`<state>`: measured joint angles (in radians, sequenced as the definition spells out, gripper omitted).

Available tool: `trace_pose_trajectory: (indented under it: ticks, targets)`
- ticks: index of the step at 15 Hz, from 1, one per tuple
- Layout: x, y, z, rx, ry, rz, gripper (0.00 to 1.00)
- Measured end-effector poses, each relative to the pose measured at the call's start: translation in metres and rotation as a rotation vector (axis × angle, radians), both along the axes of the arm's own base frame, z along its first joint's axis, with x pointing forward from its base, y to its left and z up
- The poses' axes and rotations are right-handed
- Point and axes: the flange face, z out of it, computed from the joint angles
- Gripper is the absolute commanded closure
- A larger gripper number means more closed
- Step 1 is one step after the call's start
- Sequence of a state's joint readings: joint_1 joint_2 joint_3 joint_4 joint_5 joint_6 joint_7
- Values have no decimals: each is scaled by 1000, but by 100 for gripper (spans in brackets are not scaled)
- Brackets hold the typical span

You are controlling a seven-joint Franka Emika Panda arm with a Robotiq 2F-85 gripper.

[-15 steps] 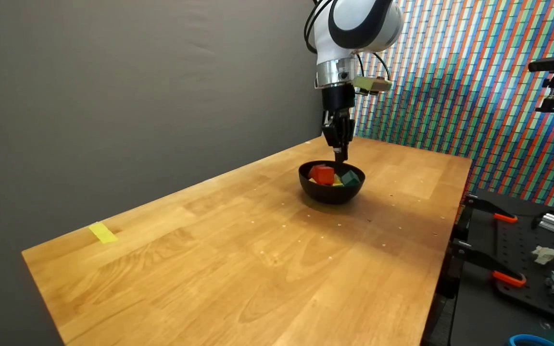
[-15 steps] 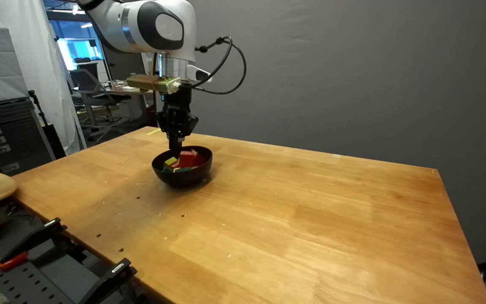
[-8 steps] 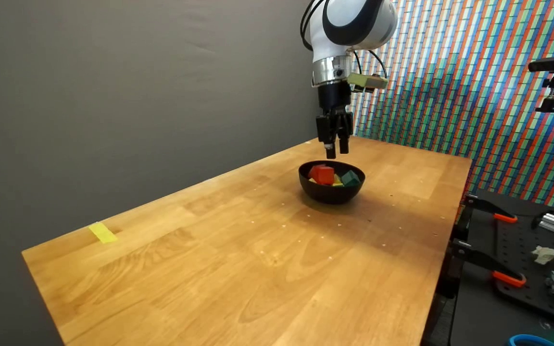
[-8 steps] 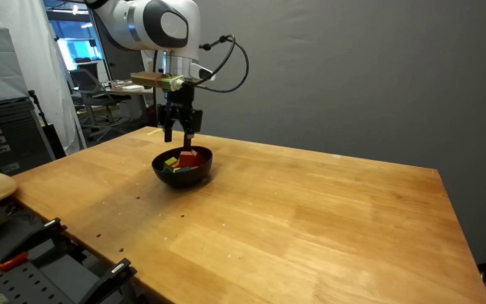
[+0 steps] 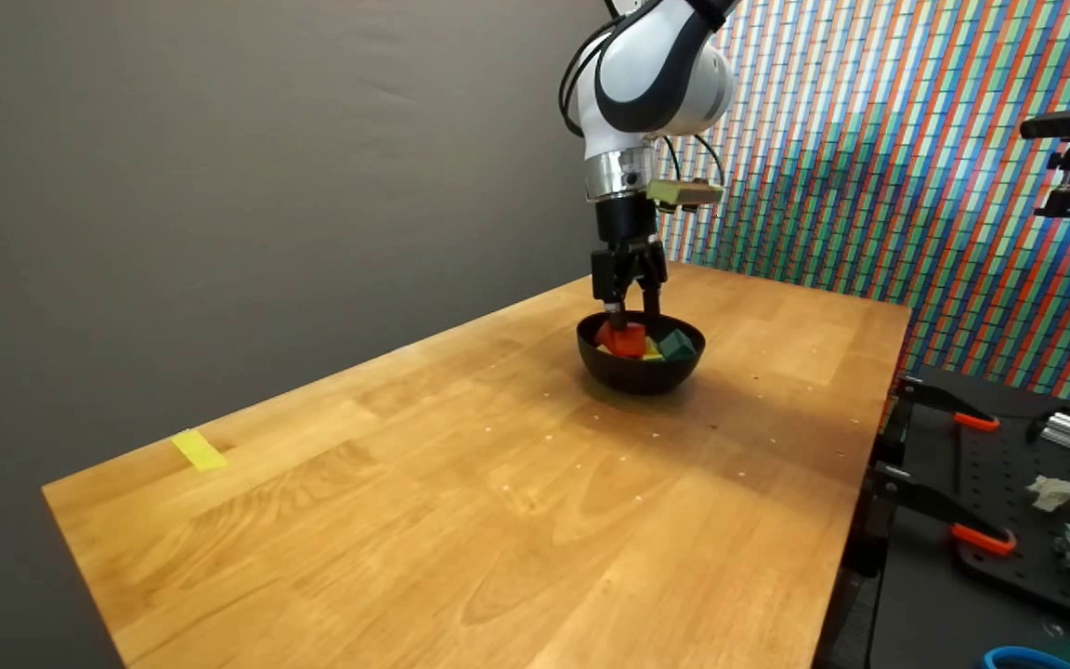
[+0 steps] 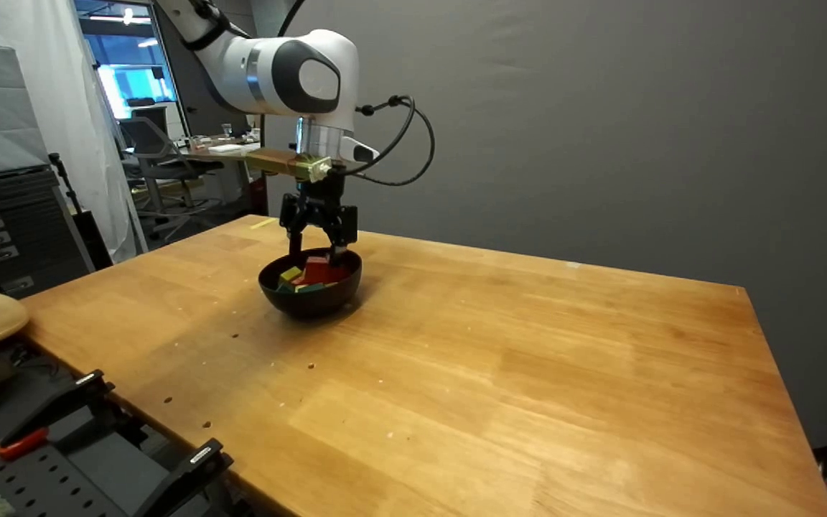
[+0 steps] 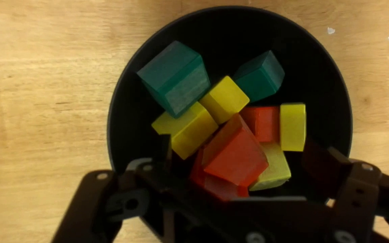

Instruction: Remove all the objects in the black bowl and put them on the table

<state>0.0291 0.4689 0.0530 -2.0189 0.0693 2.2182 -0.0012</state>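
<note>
In an exterior view the gripper [image 5: 634,314] points down over the black bowl [image 5: 639,376], which sits upright on the table [image 5: 461,502]. Jaws are spread, with a clear gap between them. One tip overlaps the red blocks [image 5: 628,342] from this angle, so it's right at the pile, but I honestly can't tell if it's touching.

Also in an exterior view, the fingers [image 6: 295,243] are well apart, tips at the back of the bowl, can't say how deep. The red blocks are below and between them, and a yellow block [image 6: 290,273] is lower down, closer to this camera.

Wrist view's the handiest. The topmost red block [image 7: 236,155], kinda tilted, lies between the fingers with space either side. One yellow piece [image 7: 192,133] is just beside the left-hand finger, maybe touching, can't tell. Another yellow piece [image 7: 293,127] is near the right-hand one. A green block [image 7: 176,77] and a second green block [image 7: 260,77] are farther up, past the fingertips, all inside the bowl.
</note>
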Motion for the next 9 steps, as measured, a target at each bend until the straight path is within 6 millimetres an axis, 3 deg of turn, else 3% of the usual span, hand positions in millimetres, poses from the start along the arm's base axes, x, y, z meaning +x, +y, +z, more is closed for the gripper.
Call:
trace_pose_trajectory:
  ticks: [2, 5, 6, 9]
  targets:
    - [4, 0, -10, 5, 10, -8, 32]
    - [6, -3, -21, 17, 26, -29, 38]
    - [5, -5, -23, 23, 33, -40, 35]
    - [5, -13, -25, 43, 47, -79, 39]
